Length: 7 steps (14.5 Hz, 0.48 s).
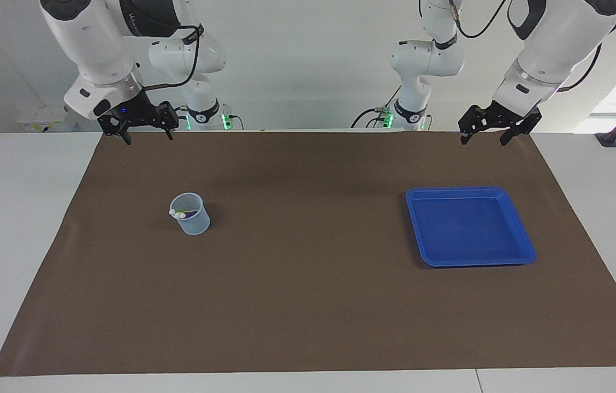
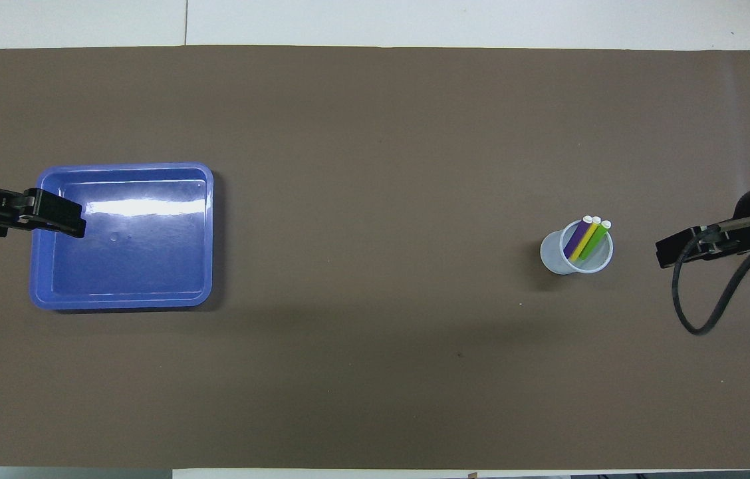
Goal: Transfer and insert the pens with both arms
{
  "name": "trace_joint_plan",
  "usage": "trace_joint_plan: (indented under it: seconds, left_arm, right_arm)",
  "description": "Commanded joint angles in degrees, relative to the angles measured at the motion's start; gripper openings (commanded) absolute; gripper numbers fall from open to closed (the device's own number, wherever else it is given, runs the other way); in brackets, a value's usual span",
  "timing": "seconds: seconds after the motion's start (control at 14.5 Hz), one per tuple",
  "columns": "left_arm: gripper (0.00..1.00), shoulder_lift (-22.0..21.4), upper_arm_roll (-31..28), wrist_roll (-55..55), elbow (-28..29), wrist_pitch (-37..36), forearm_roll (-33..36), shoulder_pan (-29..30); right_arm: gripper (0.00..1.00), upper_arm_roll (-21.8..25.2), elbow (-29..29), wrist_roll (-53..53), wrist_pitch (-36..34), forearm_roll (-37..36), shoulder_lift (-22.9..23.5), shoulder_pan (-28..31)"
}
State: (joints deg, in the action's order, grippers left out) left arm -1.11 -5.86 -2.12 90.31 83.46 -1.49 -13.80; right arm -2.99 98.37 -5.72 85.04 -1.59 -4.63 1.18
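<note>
Three pens (image 2: 588, 237), purple, yellow and green with pale caps, stand leaning in a translucent cup (image 2: 554, 257) on the brown mat; in the facing view only the caps and a little of the pens (image 1: 182, 213) show above the cup (image 1: 193, 222). My right gripper (image 1: 148, 137) hangs open in the air over the mat's edge by the robots, apart from the cup, and shows beside it from above as the right gripper (image 2: 667, 251). My left gripper (image 1: 484, 141) hangs open and holds nothing. Seen from above, the left gripper (image 2: 72, 226) covers the tray's rim.
A blue tray (image 1: 469, 190) with nothing in it lies on the mat toward the left arm's end, its rim (image 2: 124, 167) bright under the light. Two slimmer white arms with green-lit bases (image 1: 207, 117) stand at the table's edge between my arms.
</note>
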Motion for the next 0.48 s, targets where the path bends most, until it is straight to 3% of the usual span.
trace_joint_plan:
  seconds: [0.0, 0.41]
  left_arm:
    - [1.00, -0.21, 0.14, -0.51, -0.05, -0.49, -0.44, 0.44]
    - [1.00, -0.21, 0.06, -0.34, -0.05, -0.67, -0.27, 0.09]
  right_arm:
    - [1.00, -0.96, -1.07, 2.80, 0.48, -0.69, 0.50, 1.10]
    - [1.00, -0.96, -3.01, 3.17, 0.22, -1.57, 2.16, 1.10]
